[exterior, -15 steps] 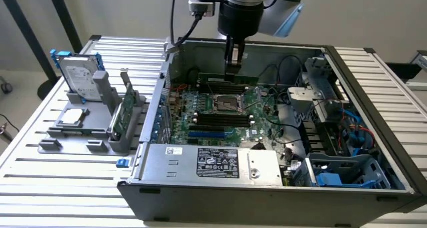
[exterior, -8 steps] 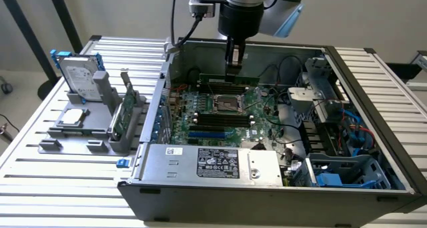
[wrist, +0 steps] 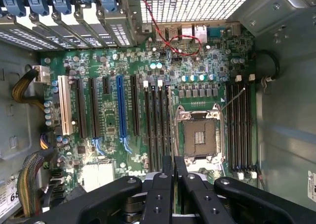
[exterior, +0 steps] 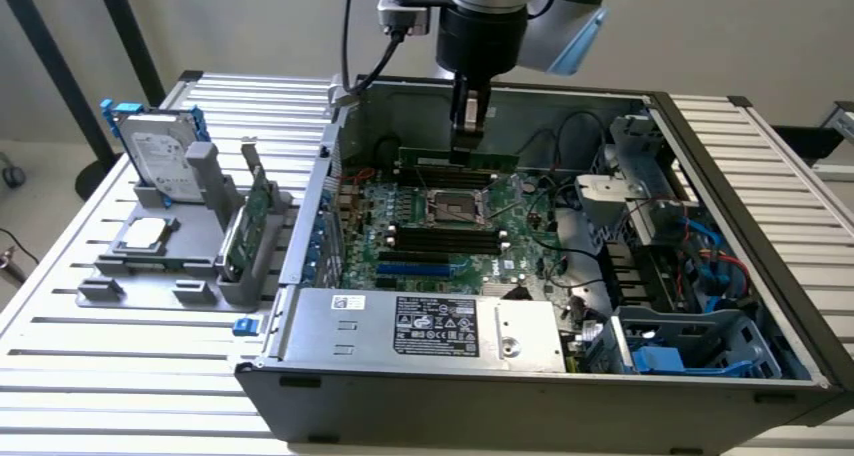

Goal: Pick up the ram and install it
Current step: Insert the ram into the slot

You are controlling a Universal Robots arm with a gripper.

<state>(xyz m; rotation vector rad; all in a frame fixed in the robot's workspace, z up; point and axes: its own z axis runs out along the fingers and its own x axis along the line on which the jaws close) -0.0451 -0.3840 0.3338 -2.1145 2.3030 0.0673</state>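
The hand (exterior: 466, 144) reaches down into the open case (exterior: 534, 396) with its fingers drawn narrow, pinching the ram (exterior: 501, 162) by its upper edge near the middle. The ram lies level and lengthwise over the motherboard (exterior: 441, 231), just on the socket's near side in the exterior view. In the wrist view the closed hand (wrist: 174, 177) hangs above the board between the socket (wrist: 201, 135) and a bank of black slots (wrist: 157, 125), while on the worktop (exterior: 134, 376) to the exterior view's left a grey holder (exterior: 200, 276) carries other parts.
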